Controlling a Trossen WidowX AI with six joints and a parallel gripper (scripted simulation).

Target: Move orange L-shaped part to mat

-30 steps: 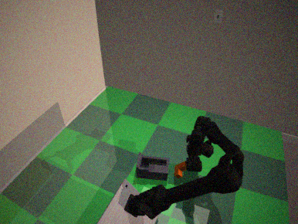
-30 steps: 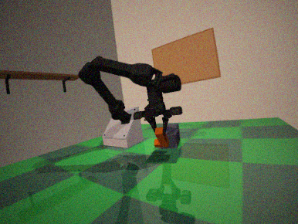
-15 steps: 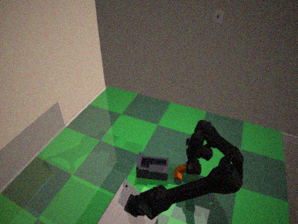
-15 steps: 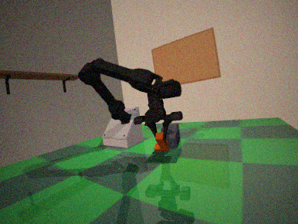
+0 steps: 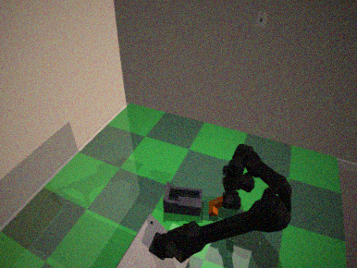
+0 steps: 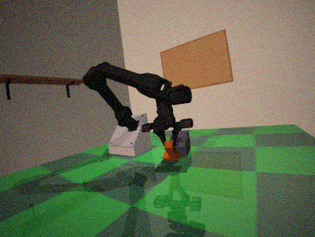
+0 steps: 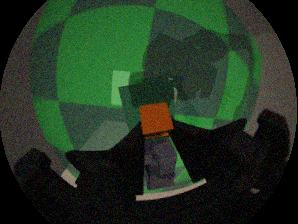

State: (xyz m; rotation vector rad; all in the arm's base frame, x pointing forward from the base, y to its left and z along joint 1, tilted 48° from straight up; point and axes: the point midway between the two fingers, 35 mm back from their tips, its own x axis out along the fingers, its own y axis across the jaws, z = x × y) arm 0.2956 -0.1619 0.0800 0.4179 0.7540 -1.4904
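Just right of the tray [image 5: 183, 201], the part [image 5: 215, 206] is held tilted, low over the mat [image 5: 157, 157]. It is clamped between the fingers of the gripper [image 6: 170, 141].

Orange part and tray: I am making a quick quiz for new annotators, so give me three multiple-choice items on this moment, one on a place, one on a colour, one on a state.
1. Where is the orange part?
A. in the tray's pocket
B. beside the grey tray, low over the green mat
C. on the wall shelf

2. What colour is the panel on the wall?
A. orange-tan
B. blue
C. white

3. How does the gripper stand?
A. wide open, holding nothing
B. shut on nothing
C. shut on the orange part

Key: 1 B, the top view shows the pocket bare and the part next to the tray; 2 A, the exterior view shows it; 3 C, the part sits between the fingers in the wrist view.
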